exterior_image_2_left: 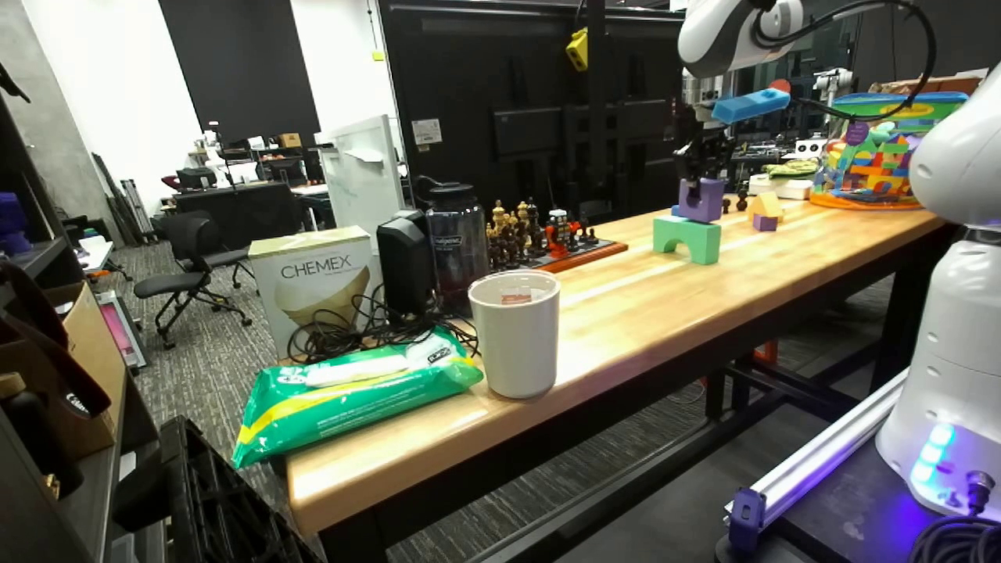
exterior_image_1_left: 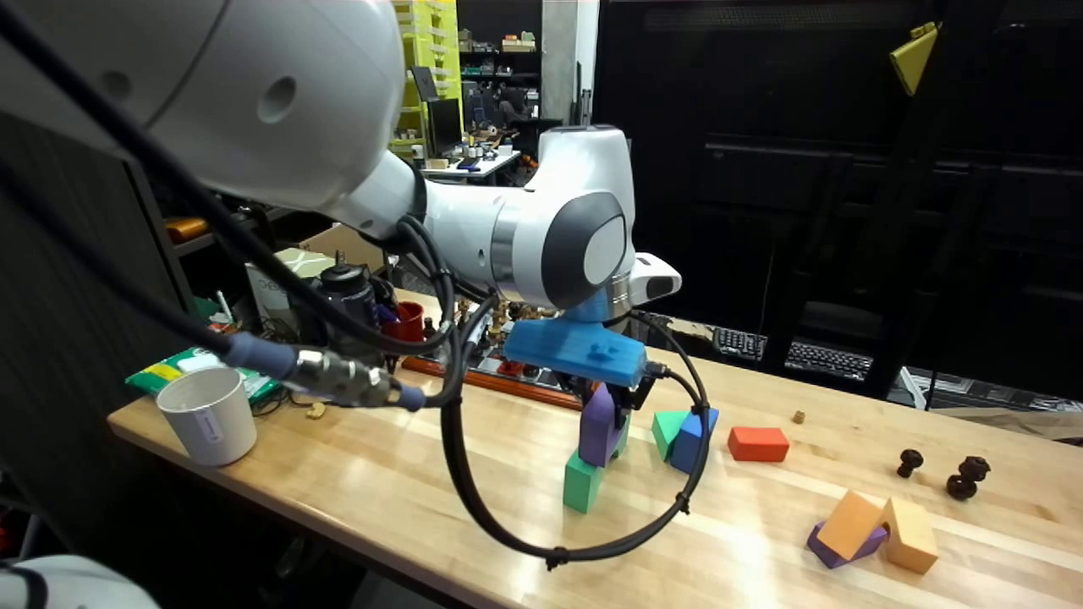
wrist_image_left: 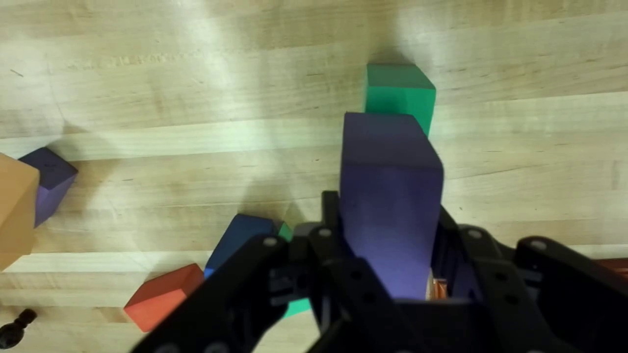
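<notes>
The gripper (wrist_image_left: 387, 215) has a grip, and it is a narrow one: the purple block (exterior_image_2_left: 705, 205) sits pinched between its jaws, one on either side in the wrist view. Directly below comes the green arch (exterior_image_2_left: 688, 233), feet on the table (exterior_image_1_left: 364, 474), opening facing down. Purple meets green in both exterior views, yet it is too close to call whether the block bears on the arch or hovers just above it.

So, the tally at this moment: grasp made, block off the table and over the arch, both looking orderly. Release, by all appearances, not made; the jaws have not parted.

Moving outward, a blue block (exterior_image_1_left: 692, 441) and a green wedge (exterior_image_1_left: 667, 431) huddle near the arch, touching or just beside each other. Then the red block (exterior_image_1_left: 759, 444), lying flat on its own. Farther along, an orange-tan shape (wrist_image_left: 14, 211), one piece or two, hard to say, rests over or against another purple piece (wrist_image_left: 51, 171), with dark chess pieces (exterior_image_1_left: 967, 478) not far off.

Over toward the other end, the chess set (exterior_image_2_left: 590, 255) holds its ground on the table, crowded with figures. And out at the very end, well apart from the blocks, a white cup (exterior_image_2_left: 514, 336) stands upright, a green packet (exterior_image_2_left: 367, 407) lying beside it.
</notes>
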